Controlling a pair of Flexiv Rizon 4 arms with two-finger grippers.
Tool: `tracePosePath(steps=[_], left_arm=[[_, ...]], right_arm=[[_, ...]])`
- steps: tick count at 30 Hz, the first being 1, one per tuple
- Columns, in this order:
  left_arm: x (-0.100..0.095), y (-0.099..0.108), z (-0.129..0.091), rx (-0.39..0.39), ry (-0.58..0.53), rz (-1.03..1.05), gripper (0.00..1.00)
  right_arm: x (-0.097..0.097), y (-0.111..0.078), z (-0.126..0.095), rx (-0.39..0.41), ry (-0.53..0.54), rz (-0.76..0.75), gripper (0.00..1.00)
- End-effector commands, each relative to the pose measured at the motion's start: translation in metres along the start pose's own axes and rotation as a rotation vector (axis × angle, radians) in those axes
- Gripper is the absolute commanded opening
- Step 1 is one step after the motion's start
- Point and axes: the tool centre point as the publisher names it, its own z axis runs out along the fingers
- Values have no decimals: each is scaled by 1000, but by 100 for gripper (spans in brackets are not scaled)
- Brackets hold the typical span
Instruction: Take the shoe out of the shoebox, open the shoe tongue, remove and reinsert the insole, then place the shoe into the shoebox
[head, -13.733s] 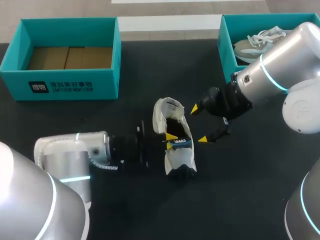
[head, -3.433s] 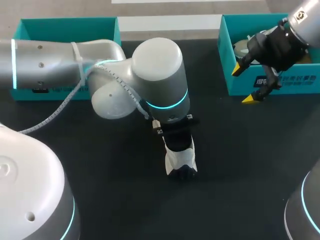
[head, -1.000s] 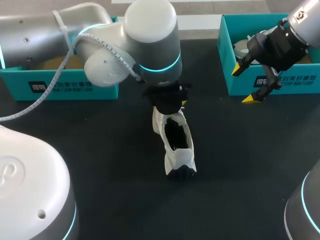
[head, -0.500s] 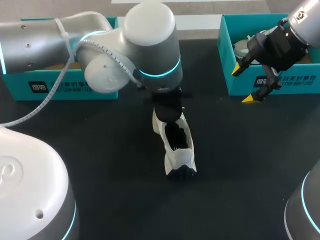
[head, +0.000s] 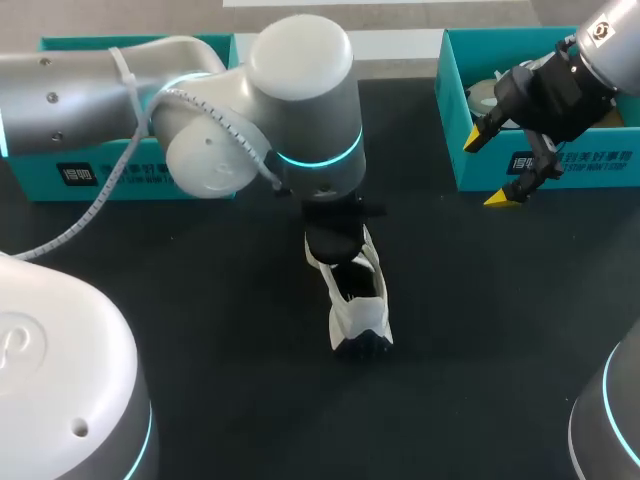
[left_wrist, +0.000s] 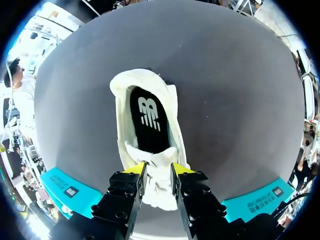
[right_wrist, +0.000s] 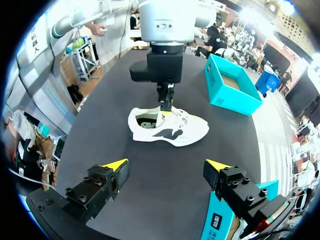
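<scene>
Presently, the white shoe stands on its sole mid-table, with its black insole (white logo showing) lying flat inside. The left gripper pinches the tongue between both yellow tips. The right gripper, fingers spread and empty, hovers beside the right shoebox.

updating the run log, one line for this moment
left gripper: shut on tongue | right gripper: open, by right box | shoe: on table, insole inside
</scene>
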Motion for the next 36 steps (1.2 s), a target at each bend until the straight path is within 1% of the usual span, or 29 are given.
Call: tracePosePath(steps=[1,3,6,10,12,16,17,21,23,24,25,26,27,29,30,36], left_arm=[[-1,7,-10,3,-16,-15,31],[-2,9,-14,12,-22,-28,31],[-5,8,-7,14,-5,-33,32],[-8,-5,3,42,19,-22,32],[-8,-11,8,68,16,-25,30],[-6,-24,16,80,25,-30,29],[-5,-25,15,100,21,-38,30],[-1,-26,0,111,22,-99,29],[2,-22,-13,127,19,-193,27],[4,-20,-19,133,24,-245,24],[5,-19,-22,131,32,-288,24],[8,-18,-27,123,62,-353,33],[10,-18,-28,127,76,-396,48],[13,-19,-33,105,88,-486,82],[14,-19,-35,109,85,-508,100],[14,-19,-35,109,85,-508,100]], right_arm=[[0,0,1,3,0,0,100],[0,0,1,3,0,0,100],[0,0,1,3,0,0,100],[0,0,1,3,0,0,100],[0,0,1,3,0,0,100],[0,0,1,3,0,0,100],[0,0,1,3,0,0,100],[0,0,1,3,0,0,100],[0,0,1,3,0,0,100],[0,0,1,3,0,0,100],[0,0,1,3,0,0,100],[0,0,1,3,0,0,100],[0,0,1,3,0,0,100],[0,0,1,3,0,0,100],[0,0,1,3,0,0,100],[0,0,1,3,0,0,100]])
